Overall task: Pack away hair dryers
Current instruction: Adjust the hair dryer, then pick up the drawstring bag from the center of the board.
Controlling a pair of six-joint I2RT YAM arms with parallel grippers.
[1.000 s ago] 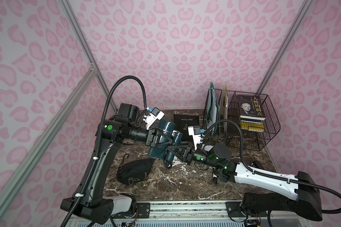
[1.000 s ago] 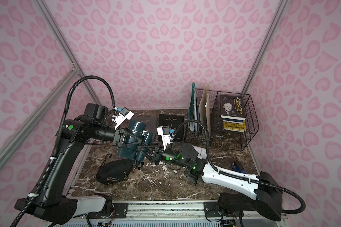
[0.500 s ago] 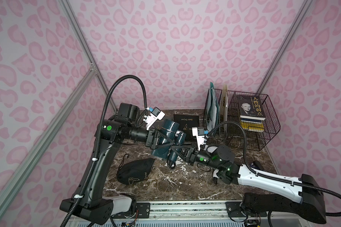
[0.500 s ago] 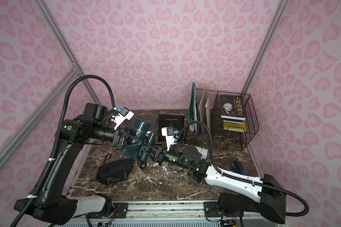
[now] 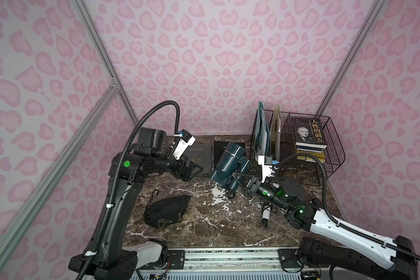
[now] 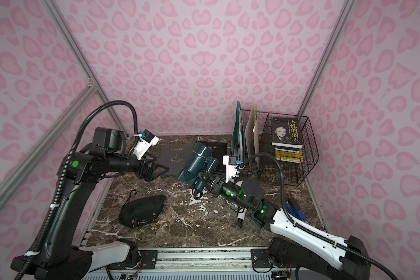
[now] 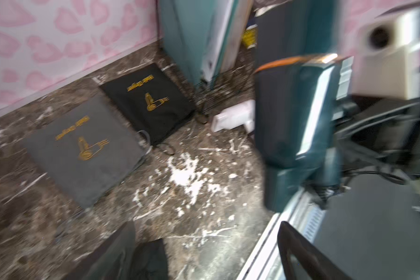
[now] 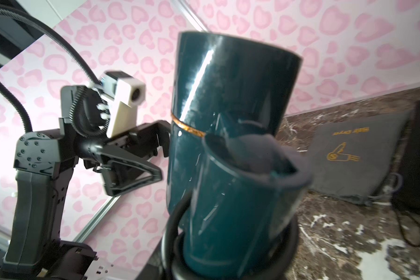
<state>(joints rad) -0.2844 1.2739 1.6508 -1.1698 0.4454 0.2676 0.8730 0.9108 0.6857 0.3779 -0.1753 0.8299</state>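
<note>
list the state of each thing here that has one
left gripper, open, empty
right gripper, shut on teal dryer's handle
teal dryer, held up, tilted
white dryer, lying on table, partly hidden
drawstring pouch, lying on table, bulging
grey pouch, flat
black pouch, flat, partly behind teal dryer

The glossy teal dryer (image 5: 229,164) hangs tilted, handle in the right pincer (image 5: 239,180); the white dryer (image 7: 232,118) lies on the table (image 7: 204,230).
</note>
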